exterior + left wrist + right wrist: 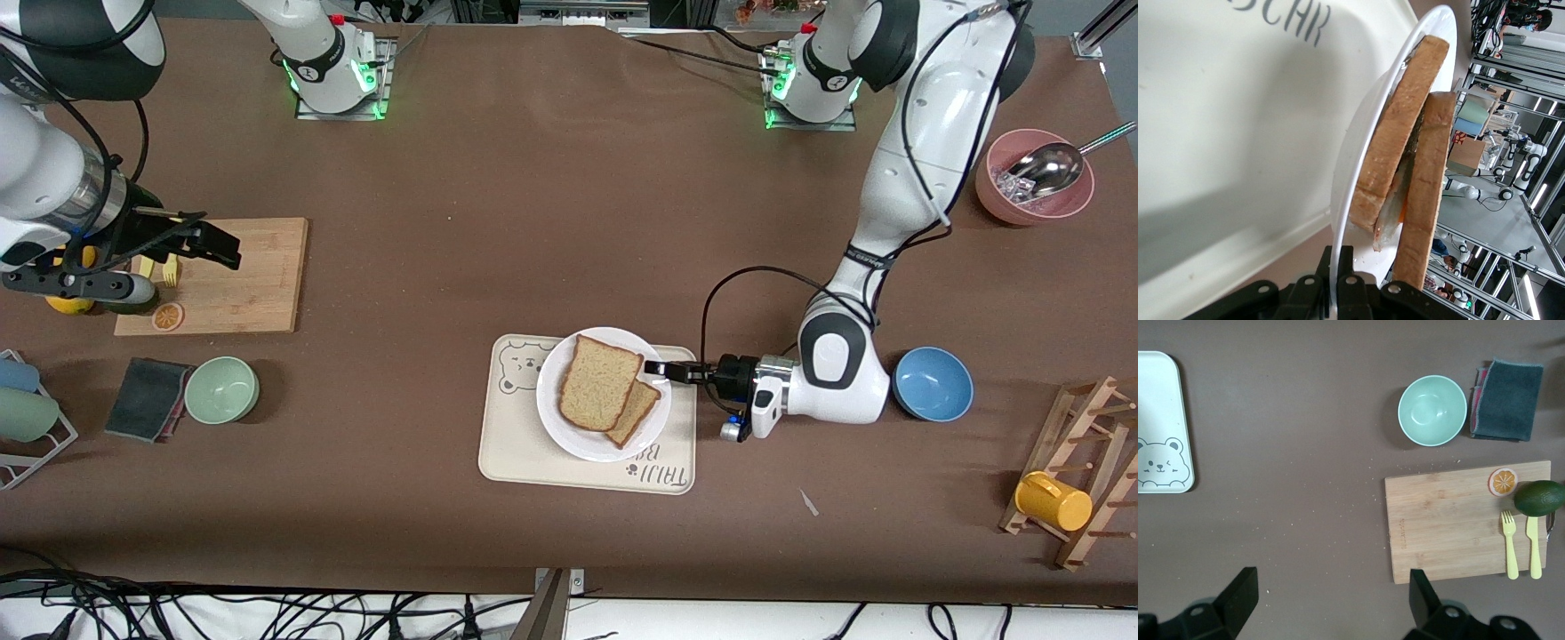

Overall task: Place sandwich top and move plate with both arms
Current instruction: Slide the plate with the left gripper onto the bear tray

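Sandwich top (600, 381), the larger speckled brown slice, lay on the plate (569, 440) in the front view, resting over a smaller brown slice (642, 416) whose corner stuck out toward the left arm's end of the table. The white plate was held up above a cream tray (516, 453) with a bear drawing. The left gripper (665, 369) was low at the plate's rim, on the side toward the left arm's end, its fingers pinched together on that rim. A blue bowl (933, 384) stood on the table just beside the left arm's wrist. The right gripper (213, 244) waited up over a wooden cutting board (249, 284) at the right arm's end of the table, with a pale green bowl (222, 389) and a dark folded cloth (147, 400) nearer to the camera than the board.

From the left wrist view, the black fingers (1345, 283) were closed tight on the plate's thin white edge (1345, 200). The two slices showed edge-on, the sandwich top (1425, 200) over the lower slice (1395, 140), with a pale filling between them.

From the right wrist view, the right gripper (1331, 600) stood wide open and held nothing. Below it lay the cutting board (1445, 520), carrying an orange slice (1503, 481), an avocado (1539, 498) and a yellow fork (1510, 543). The green bowl (1432, 411), the cloth (1507, 400) and a corner of the bear tray (1161, 427) were also in sight.
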